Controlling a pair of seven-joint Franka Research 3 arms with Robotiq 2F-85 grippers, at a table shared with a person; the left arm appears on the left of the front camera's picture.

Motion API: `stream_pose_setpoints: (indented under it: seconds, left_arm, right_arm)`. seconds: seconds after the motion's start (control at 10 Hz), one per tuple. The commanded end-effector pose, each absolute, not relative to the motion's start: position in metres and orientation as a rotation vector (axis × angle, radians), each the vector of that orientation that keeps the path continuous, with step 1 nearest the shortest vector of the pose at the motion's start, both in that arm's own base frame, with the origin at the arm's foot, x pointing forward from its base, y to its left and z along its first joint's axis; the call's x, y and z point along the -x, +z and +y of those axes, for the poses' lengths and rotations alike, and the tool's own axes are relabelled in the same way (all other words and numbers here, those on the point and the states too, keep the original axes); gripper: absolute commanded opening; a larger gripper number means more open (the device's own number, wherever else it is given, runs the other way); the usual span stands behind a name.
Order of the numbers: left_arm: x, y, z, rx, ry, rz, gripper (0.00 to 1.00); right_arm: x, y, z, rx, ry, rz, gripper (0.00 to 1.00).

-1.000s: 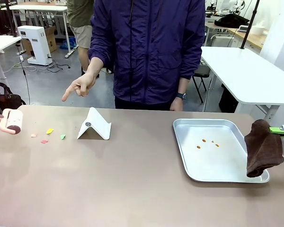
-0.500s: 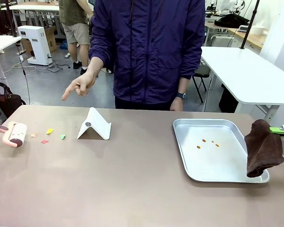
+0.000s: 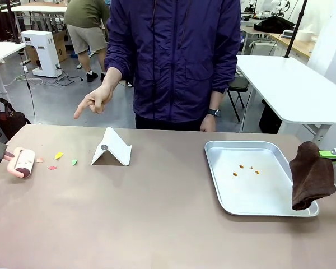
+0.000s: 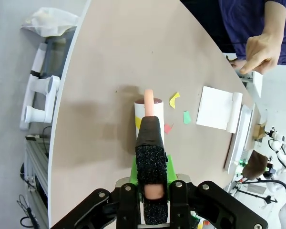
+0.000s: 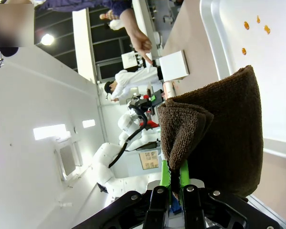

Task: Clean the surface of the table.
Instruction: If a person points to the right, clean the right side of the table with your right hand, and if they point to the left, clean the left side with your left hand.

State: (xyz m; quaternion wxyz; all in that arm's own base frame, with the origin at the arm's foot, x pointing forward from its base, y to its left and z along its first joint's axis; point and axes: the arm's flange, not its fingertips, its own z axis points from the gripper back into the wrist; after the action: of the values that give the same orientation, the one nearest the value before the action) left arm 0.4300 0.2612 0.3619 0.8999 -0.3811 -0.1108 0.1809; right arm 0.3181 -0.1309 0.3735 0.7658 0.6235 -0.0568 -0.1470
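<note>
Far left of the frame: the left end effector [image 4: 149, 138] is pressed together on the pink handle of a lint roller [image 3: 22, 162], and the roller head sits low at the left edge of the taupe counter [image 3: 157, 218], which fills the whole lower frame. Just right of the roller lie the coloured paper scraps [image 3: 59, 155], scattered and not yet picked up. Above them, upper left, the person's hand [image 3: 92, 102] points a finger down toward that patch. Moving to the middle, a white folded stand [image 3: 112, 148] stands on the counter. Right of centre lies the metal tray [image 3: 213, 147] with a few orange crumbs [image 3: 243, 167] inside. At the far right, the right end effector [image 5: 174, 179] is pinching a brown cloth [image 3: 311, 176] that hangs over the tray's corner. It looks like the approach to the scraps: the next move calls for rolling rightward across them with steady downward pressure, stopping short of the stand.
</note>
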Motion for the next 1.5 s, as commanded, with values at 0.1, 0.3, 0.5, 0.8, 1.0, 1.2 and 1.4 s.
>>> stream_pose_setpoints:
  seconds: [0.1,0.3,0.5,0.8,1.0,1.2,1.4]
  left_arm:
    - [-0.431,0.361,0.254,0.784,0.400,-0.267,0.22]
    - [-0.433,0.359,0.251,0.794,0.407,-0.314,0.22]
    - [-0.431,0.361,0.251,0.808,0.378,-0.336,0.22]
    - [-0.433,0.359,0.250,0.806,0.393,-0.319,0.22]
    - [-0.434,0.355,0.249,0.793,0.397,-0.290,0.22]
    - [-0.437,0.354,0.247,0.783,0.401,-0.287,0.22]
    - [-0.444,0.345,0.234,0.769,0.384,-0.256,0.22]
  right_arm:
    - [-0.314,0.375,-0.126,-1.356,-0.328,-0.115,0.00]
    - [-0.314,0.375,-0.126,-1.356,-0.328,-0.115,0.00]
    - [-0.314,0.375,-0.126,-1.356,-0.328,-0.115,0.00]
    - [-0.314,0.375,-0.126,-1.356,-0.328,-0.115,0.00]
    - [-0.314,0.375,-0.126,-1.356,-0.328,-0.115,0.00]
    - [-0.314,0.375,-0.126,-1.356,-0.328,-0.115,0.00]
    - [-0.314,0.375,-0.126,-1.356,-0.328,-0.115,0.00]
